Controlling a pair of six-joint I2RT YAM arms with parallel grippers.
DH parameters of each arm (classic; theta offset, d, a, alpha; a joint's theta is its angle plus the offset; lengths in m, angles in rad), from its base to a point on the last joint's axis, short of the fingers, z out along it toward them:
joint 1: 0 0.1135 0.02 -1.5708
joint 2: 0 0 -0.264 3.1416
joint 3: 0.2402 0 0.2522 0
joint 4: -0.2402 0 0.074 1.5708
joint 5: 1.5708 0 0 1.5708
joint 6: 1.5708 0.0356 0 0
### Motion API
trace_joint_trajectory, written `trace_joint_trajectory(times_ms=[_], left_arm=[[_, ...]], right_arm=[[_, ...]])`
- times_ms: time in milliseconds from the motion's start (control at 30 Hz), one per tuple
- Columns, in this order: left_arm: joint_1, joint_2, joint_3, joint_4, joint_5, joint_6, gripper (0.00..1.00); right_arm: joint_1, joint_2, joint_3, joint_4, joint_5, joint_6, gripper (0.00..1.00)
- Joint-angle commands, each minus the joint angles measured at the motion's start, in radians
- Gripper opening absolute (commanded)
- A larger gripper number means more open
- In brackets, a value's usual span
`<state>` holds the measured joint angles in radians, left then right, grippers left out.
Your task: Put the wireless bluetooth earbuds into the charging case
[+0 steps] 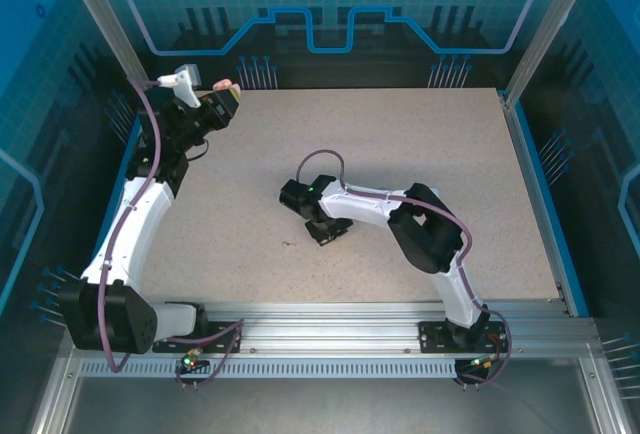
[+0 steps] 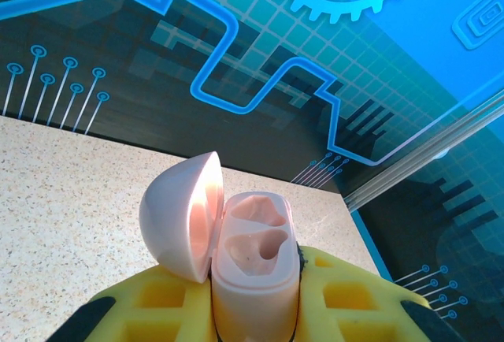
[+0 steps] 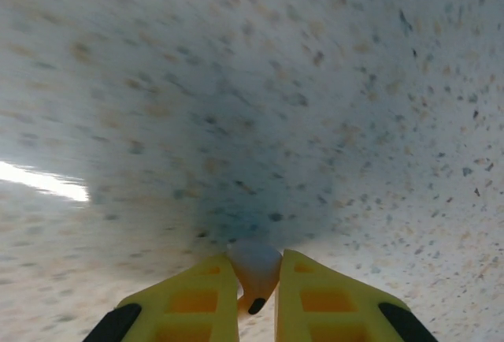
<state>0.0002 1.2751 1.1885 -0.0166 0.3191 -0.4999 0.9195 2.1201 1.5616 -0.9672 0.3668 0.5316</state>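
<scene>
An earbud (image 3: pixel 253 269) is pinched in the closed right gripper (image 3: pixel 258 291), low over the table (image 1: pixel 420 154) centre. The open case (image 2: pixel 252 259) is clamped by the left gripper (image 2: pixel 256 314), far left. The earbud is judged light, smooth and slippery, so a gentle hold across its body is advised.

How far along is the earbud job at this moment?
Done: the pink case is open, held in the left gripper. Both sockets look empty. In hand: the right gripper pinches one pale earbud low over the table. Left: seating it in the case.
</scene>
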Motion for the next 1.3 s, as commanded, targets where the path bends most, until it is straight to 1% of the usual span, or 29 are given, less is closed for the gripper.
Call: trace_joint_trajectory(times_ms=[0,167,300,433,533,600,733,867,967,1267], left_arm=[[0.009,-0.028,0.008,0.034,0.024,-0.022,0.0],[0.008,-0.028,0.012,0.041,0.024,-0.026,0.0],[0.005,-0.025,0.013,0.048,0.027,-0.034,0.0],[0.0,-0.026,0.011,0.049,0.03,-0.033,0.0],[0.0,-0.028,0.009,0.046,0.032,-0.03,0.0],[0.0,-0.029,0.01,0.046,0.034,-0.03,0.0],[0.0,-0.031,0.009,0.049,0.035,-0.029,0.0],[-0.001,-0.029,0.006,0.053,0.036,-0.03,0.0],[-0.005,-0.024,0.006,0.057,0.041,-0.032,0.0],[-0.011,-0.016,0.008,0.064,0.041,-0.032,0.0]], right_arm=[[-0.008,-0.044,-0.032,0.012,0.014,-0.034,0.14],[-0.017,-0.033,-0.045,0.012,-0.001,-0.037,0.17],[-0.025,-0.037,-0.046,0.013,-0.03,-0.02,0.25],[-0.033,-0.058,-0.038,0.007,-0.057,0.011,0.35],[-0.036,-0.088,-0.031,-0.003,-0.072,0.061,0.49],[-0.04,-0.115,-0.029,-0.01,-0.09,0.116,0.53],[-0.047,-0.143,-0.017,-0.037,-0.107,0.254,0.54],[-0.057,-0.12,0.001,-0.063,-0.113,0.361,0.54],[-0.068,-0.091,0.01,-0.054,-0.139,0.371,0.52],[-0.082,-0.028,0.031,-0.035,-0.144,0.353,0.45]])
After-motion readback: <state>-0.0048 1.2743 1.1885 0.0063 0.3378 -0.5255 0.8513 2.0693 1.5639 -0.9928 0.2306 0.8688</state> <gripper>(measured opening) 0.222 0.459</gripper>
